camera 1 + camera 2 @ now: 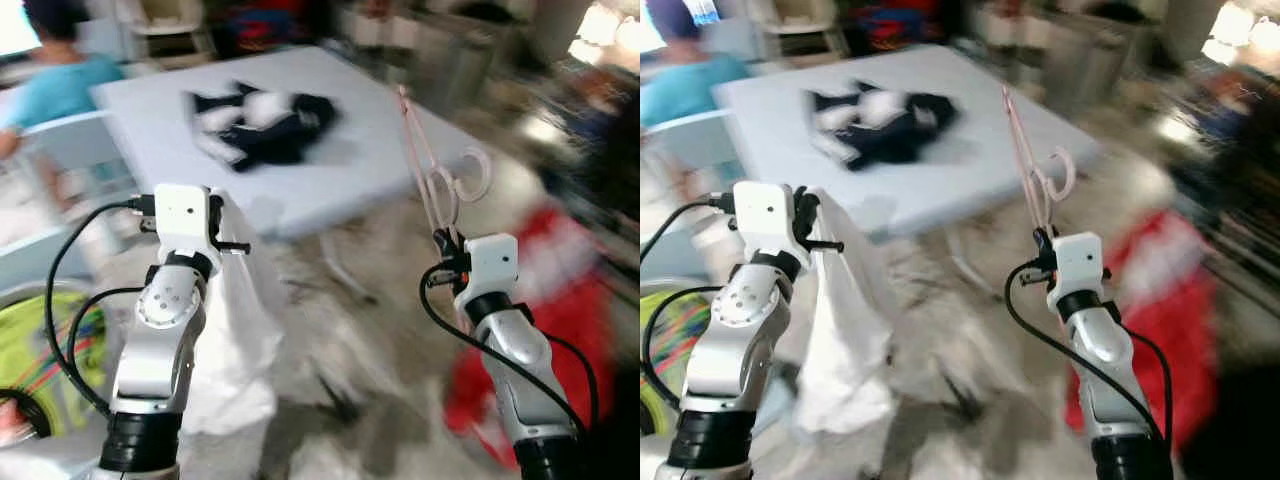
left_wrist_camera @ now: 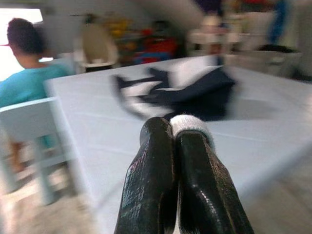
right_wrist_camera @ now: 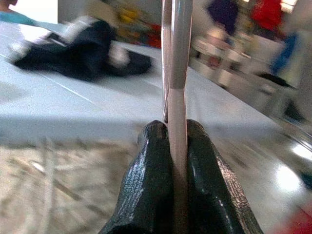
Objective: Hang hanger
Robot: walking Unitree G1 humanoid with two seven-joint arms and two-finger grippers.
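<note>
A pale pink hanger (image 1: pixel 428 165) stands up from my right gripper (image 1: pixel 442 238), which is shut on its lower bar; the hook (image 1: pixel 474 176) curls to the right. In the right wrist view the hanger's bar (image 3: pixel 177 73) runs between the shut fingers (image 3: pixel 153 175). My left gripper (image 1: pixel 222 215) is shut on a white garment (image 1: pixel 235 340) that hangs down from it. In the left wrist view the black fingers (image 2: pixel 156 180) press together with a bit of white cloth (image 2: pixel 189 122) at the tip. The whole scene is motion-blurred.
A light blue table (image 1: pixel 330 160) stands ahead with a dark blue and white garment (image 1: pixel 262 125) on it. A person in a teal shirt (image 1: pixel 60 85) sits at the left by a white chair (image 1: pixel 70 150). Something red (image 1: pixel 545 330) lies on the floor right; a green object (image 1: pixel 45 370) left.
</note>
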